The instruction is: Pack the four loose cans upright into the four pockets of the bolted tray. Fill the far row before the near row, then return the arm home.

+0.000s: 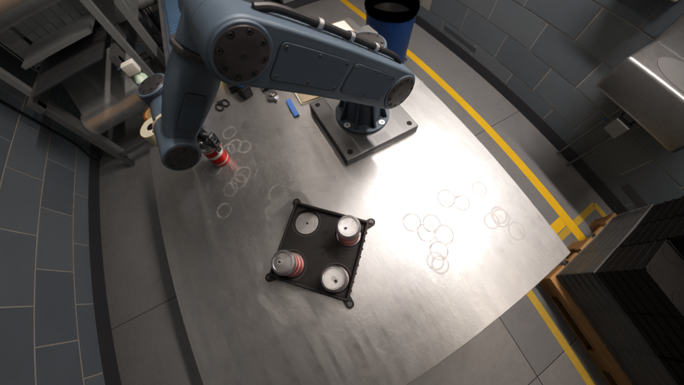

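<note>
A red-and-white banded can [216, 155] stands upright on the steel table, left of the arm's base. My gripper [210, 143] is down over its top and closed on it, with the fingers mostly hidden behind the forearm. The black bolted tray [319, 251] sits in the middle of the table. Three of its pockets hold upright cans [348, 230] [287, 264] [335, 278]. The fourth pocket [306, 222] shows only its grey floor.
Behind the work stand a metal rack and tape rolls [149, 127] at the table's left edge. The arm's base plate [363, 125] is bolted to the right of the can. Small parts [292, 107] lie near the base. Ring marks dot the table top.
</note>
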